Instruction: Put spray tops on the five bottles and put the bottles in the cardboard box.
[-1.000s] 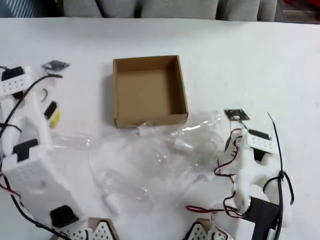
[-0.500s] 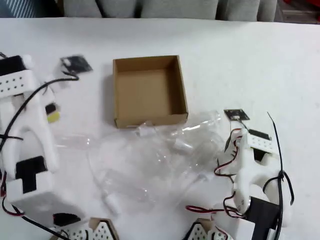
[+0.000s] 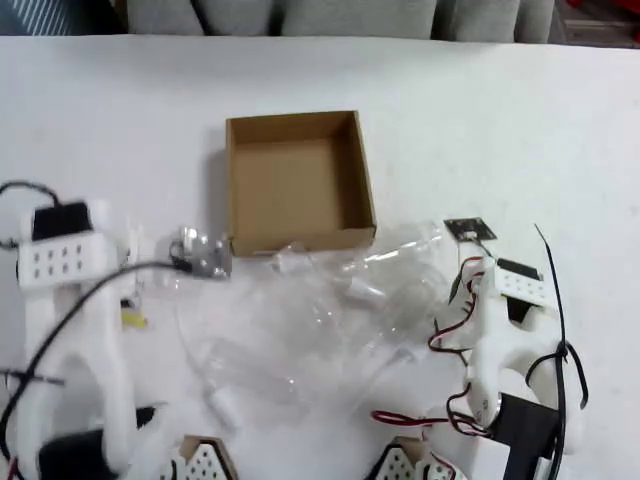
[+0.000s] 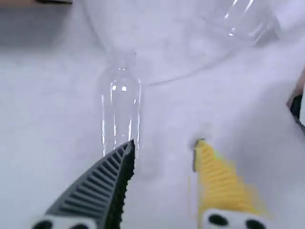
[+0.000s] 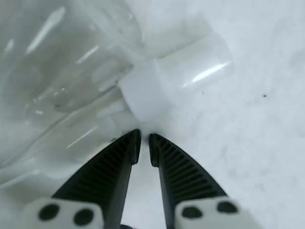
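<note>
Bottles (image 3: pixel 320 320) of clear plastic lie heaped on the white worktop (image 3: pixel 500 120) just in front of the open cardboard box (image 3: pixel 300 242); their outlines are hard to separate. Left gripper (image 4: pixel 164 143) angled down, jaws apart, at the base of one small bottle (image 4: pixel 120 109). Right gripper (image 5: pixel 144 136) closed, holding nothing, beside a white collar (image 5: pixel 143 93).

The bottles (image 4: pixel 120 114) are clear, glossy plastic; the box (image 3: pixel 300 243) is matt brown cardboard; the table (image 3: pixel 500 120) looks smooth and matt; the left gripper (image 4: pixel 164 149) has ribbed matt plastic fingers (image 4: pixel 102 188).
</note>
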{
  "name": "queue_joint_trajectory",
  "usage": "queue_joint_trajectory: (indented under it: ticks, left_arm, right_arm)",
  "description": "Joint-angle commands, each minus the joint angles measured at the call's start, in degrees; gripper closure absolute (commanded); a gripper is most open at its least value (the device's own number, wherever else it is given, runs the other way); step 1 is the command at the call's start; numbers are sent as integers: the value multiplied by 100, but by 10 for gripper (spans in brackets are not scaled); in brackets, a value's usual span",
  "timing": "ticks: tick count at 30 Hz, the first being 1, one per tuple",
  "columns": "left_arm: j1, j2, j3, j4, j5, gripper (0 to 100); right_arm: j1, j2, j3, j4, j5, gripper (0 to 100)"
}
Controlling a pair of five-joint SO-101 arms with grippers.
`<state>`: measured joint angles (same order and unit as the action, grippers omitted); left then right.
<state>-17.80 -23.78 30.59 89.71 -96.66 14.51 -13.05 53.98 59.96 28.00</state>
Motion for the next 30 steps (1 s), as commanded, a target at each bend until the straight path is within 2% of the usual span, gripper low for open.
queue_joint_trajectory:
  ticks: [1,8,14,24,27,30]
  left_arm:
    - [48,-1033,844,-703,-527,722]
    - [66,-1420,1705,-1758,-1134,720]
    - [347,-1411,2207,-2690,-668,719]
    - [558,-1358,2303,-3042,-519,719]
    - [549,-910,2031,-3191,-114,718]
    - [549,-154,1433,-3007,334,687]
  right_arm:
    - [-66,-48,35,-180,44,982]
    - [-84,-48,44,-180,44,982]
    - [-84,-48,44,-180,44,982]
    - [-84,-48,44,-224,44,982]
    - [-84,-48,44,-233,44,982]
    - [-84,-48,44,-233,44,982]
